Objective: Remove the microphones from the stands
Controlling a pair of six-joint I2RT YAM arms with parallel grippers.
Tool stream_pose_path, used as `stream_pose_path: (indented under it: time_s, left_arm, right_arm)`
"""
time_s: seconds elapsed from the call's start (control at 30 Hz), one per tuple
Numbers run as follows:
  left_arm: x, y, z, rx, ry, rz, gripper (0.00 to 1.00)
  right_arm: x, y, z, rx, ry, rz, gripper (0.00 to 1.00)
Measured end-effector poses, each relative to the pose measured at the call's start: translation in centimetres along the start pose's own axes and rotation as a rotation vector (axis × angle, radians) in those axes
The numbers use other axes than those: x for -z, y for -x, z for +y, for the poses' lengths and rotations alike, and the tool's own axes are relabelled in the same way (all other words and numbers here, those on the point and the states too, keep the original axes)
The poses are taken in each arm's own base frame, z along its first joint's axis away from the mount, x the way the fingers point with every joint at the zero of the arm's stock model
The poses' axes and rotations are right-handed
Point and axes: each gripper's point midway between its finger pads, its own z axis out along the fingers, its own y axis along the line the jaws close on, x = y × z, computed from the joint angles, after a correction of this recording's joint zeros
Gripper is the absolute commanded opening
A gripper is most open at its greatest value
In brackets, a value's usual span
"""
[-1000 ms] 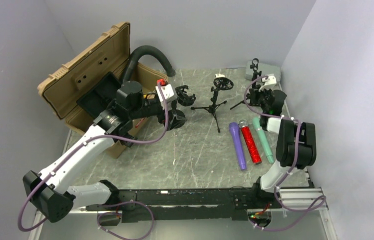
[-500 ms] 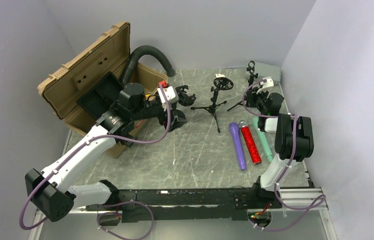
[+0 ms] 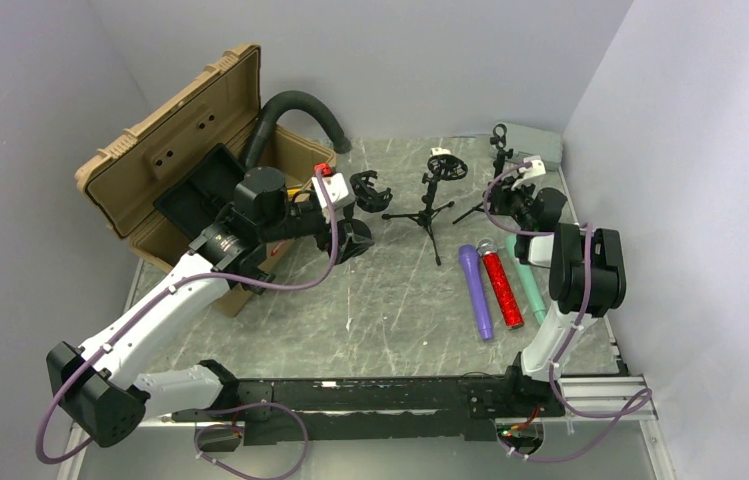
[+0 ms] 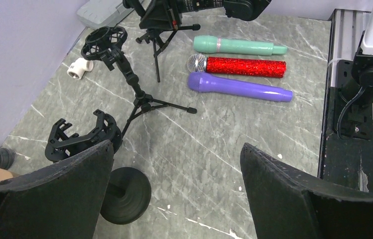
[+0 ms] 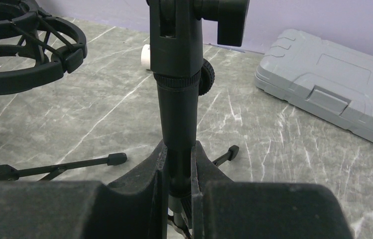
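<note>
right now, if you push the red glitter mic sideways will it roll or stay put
The red glitter mic is a plain cylinder lying flat, so it would probably roll. It lies close between the purple mic and the teal mic, which would likely stop it quickly. Its glitter looks rough, so probably grippy.

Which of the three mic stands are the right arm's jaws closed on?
The far-right tripod stand, by the grey case; the centre tripod stand and the round-base stand are ungripped.
</note>
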Motion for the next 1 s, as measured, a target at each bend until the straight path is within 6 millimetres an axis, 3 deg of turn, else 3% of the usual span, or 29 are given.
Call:
stream_pose_path:
  time_s: [0.6,1.0]
  left_arm:
    - [0.2,0.0,-0.1,0.001,0.0,-0.002,1.0]
    - [0.2,0.1,-0.1,-0.002,0.002,-0.007,0.99]
  right_arm:
    - [1.4,-0.7,-0.5,-0.004,0.077,-0.039,0.0]
    - [1.6,-1.0,-0.3,-0.021,0.088,-0.018,0.16]
